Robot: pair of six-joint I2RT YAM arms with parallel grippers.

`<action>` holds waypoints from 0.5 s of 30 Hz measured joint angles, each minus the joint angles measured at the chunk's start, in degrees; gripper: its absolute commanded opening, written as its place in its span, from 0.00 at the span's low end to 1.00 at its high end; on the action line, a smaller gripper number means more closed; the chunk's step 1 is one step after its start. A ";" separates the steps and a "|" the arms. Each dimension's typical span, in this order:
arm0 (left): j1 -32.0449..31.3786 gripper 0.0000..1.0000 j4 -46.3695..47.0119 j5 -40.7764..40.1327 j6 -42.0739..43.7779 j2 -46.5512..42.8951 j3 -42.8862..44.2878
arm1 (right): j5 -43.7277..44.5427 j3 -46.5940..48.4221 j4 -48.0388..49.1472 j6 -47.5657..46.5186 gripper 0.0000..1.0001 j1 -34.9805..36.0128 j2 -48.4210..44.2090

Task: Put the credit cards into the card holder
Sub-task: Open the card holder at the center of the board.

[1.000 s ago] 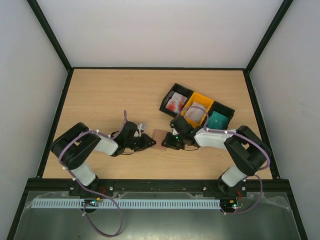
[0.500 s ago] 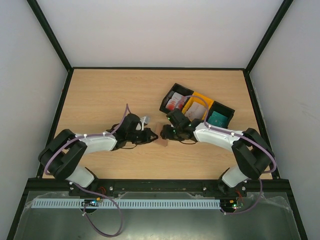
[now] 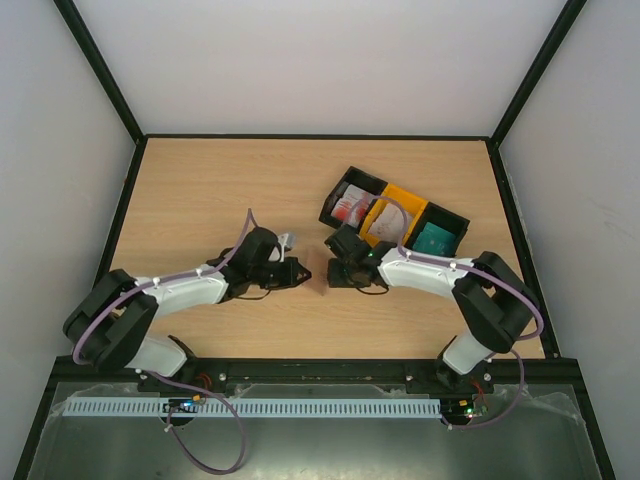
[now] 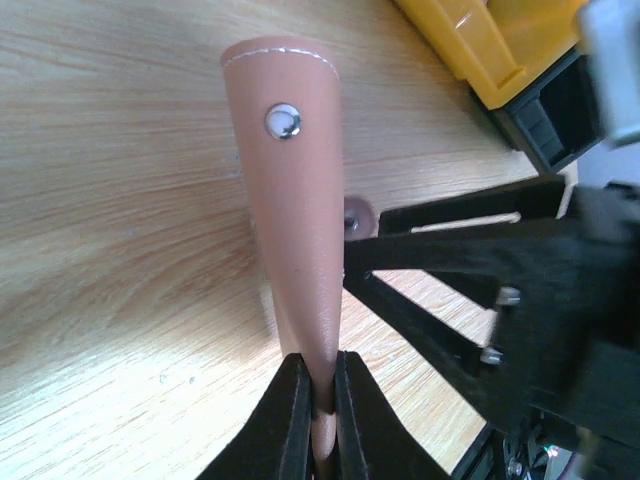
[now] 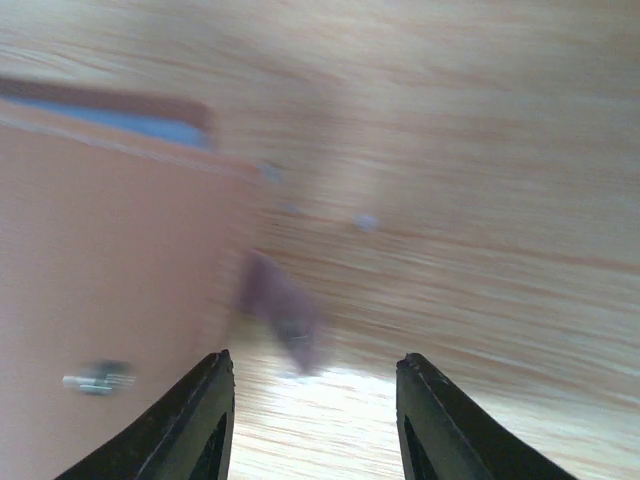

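Note:
The reddish-brown card holder (image 4: 295, 220) stands on edge on the table, and its snap stud shows near the top. My left gripper (image 4: 320, 390) is shut on its near edge. In the top view the left gripper (image 3: 302, 272) and right gripper (image 3: 335, 272) face each other at mid-table, and the holder between them is almost hidden. My right gripper (image 5: 315, 375) is open, with the holder (image 5: 110, 260) just left of its left finger and a blue pocket edge showing. The credit cards lie in trays: white-red (image 3: 350, 205), beige (image 3: 390, 222), teal (image 3: 435, 240).
The black and yellow trays (image 3: 400, 192) sit in a row just behind the right arm, slanting toward the back left. The yellow tray's corner (image 4: 480, 50) shows close behind the holder. Black frame rails border the table.
The holder lay flat on the table a second ago and now stands on edge in my left gripper. The right gripper has moved away from the table's near edge, and stands close beside the holder.

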 measured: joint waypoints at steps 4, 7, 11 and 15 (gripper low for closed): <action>0.00 0.02 -0.33 -0.87 0.00 -1.09 0.31 | 4.37 -2.43 -3.10 0.26 0.40 -0.02 0.02; 0.00 0.02 -0.70 -1.14 0.02 -1.77 0.52 | 7.06 -2.47 -4.24 0.39 0.41 -0.22 -0.02; 0.00 0.02 -1.92 -1.70 0.37 -2.47 1.05 | 6.51 -2.49 -3.58 0.35 0.44 -0.46 -2.23; 0.00 0.02 -2.29 -1.86 0.70 -2.67 1.25 | 2.60 -2.49 -0.28 0.39 0.43 -0.61 -7.04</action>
